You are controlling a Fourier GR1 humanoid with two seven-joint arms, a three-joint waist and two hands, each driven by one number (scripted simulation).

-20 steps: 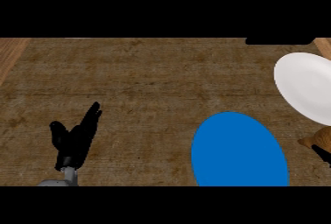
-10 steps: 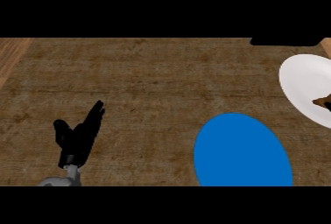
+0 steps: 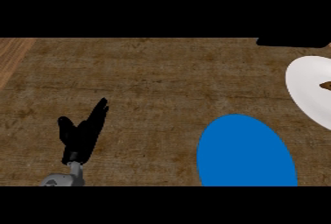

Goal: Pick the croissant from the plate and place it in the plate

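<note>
A white plate [image 3: 307, 87] lies at the right edge of the counter, partly cut off by the view. A small brown piece of the croissant [image 3: 325, 85] shows on it at the very edge. A blue plate [image 3: 245, 153] lies nearer, at the lower right, with nothing on it. My left hand [image 3: 81, 133] rests at the lower left, open, fingers straight and pointing up, far from both plates. My right hand does not show.
The counter's top is dark brown wood grain, with a lighter wooden strip [image 3: 13, 57] at the upper left. A black object [image 3: 291, 41] sits at the top right edge, behind the white plate.
The whole scene has shifted slightly right in the view, leaving less of the white plate and of the croissant in sight. My left hand keeps its pose.
</note>
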